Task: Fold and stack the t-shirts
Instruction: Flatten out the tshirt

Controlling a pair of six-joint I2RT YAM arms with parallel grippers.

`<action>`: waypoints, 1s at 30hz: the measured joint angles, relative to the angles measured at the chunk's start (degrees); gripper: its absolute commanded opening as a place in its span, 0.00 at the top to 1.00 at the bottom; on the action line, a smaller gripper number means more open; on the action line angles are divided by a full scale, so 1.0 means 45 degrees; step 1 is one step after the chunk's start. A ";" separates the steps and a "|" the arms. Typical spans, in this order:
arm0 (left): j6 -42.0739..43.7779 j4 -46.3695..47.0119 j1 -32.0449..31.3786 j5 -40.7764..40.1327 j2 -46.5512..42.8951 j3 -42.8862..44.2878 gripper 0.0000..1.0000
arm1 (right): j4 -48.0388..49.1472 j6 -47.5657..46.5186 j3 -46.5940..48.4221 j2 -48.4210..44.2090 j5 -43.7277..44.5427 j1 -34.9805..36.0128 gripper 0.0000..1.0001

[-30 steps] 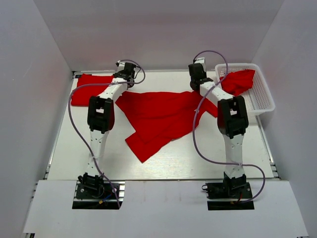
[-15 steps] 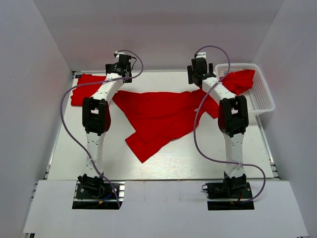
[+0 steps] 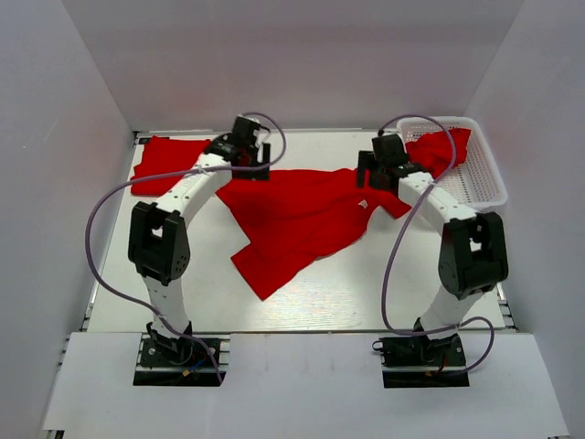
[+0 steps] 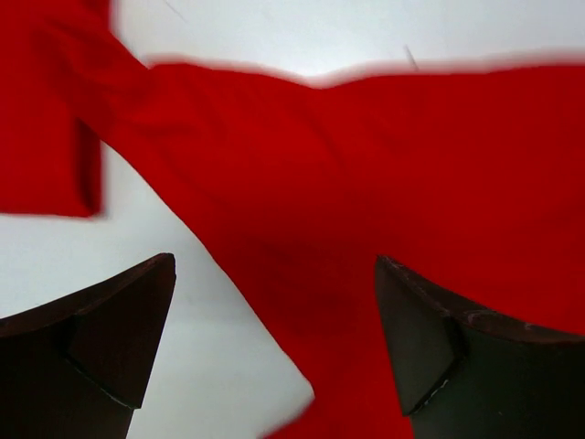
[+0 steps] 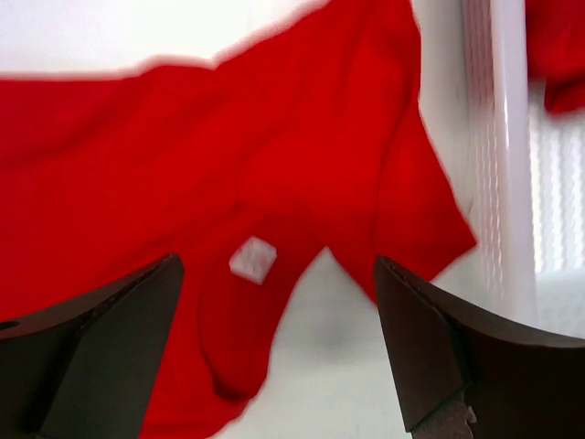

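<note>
Left gripper (image 3: 250,163) first: its jaws stand wide apart with nothing between the dark fingers (image 4: 110,352). It hangs above the far left part of a bright red soft cloth t-shirt (image 3: 302,215). Over on the right, the right gripper (image 3: 367,176) is just as wide open and just as empty. It is poised over the same shirt's far right part, close to a small white label (image 5: 252,259) on the cloth.

That shirt lies spread across the middle of the flat white table (image 3: 366,293), creased, with one corner pointing toward the near edge. Its right sleeve reaches toward the side wall of a white plastic mesh basket (image 3: 486,187); the right wrist view shows the sleeve just beside that wall.

At the far left of the table lies a second red t-shirt (image 3: 164,165), folded into a flat rectangle. Its right end meets the spread shirt's left sleeve; whether they overlap I cannot tell. In the basket at the far right sits a third red t-shirt (image 3: 443,151), bunched up, with all of it inside the rim.
</note>
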 measured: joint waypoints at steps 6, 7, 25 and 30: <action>-0.0942 -0.1166 -0.1996 0.0223 -0.0714 -0.2545 0.03 | -0.0369 0.1073 -0.2793 -0.1943 0.0034 -0.0005 0.10; -0.1243 -0.1428 -0.2327 0.0291 -0.1001 -0.3240 0.04 | -0.0398 0.1234 -0.3191 -0.2259 0.0058 -0.0015 0.10; -0.3648 -0.1977 -0.5226 0.3031 -0.6154 -0.9418 0.19 | -0.0500 0.2263 -0.5513 -0.4240 -0.0087 -0.0049 0.10; -0.3521 -0.1996 -0.5518 0.2793 -0.5314 -0.9175 0.24 | -0.0942 0.2511 -0.5508 -0.4240 0.0204 -0.0063 0.10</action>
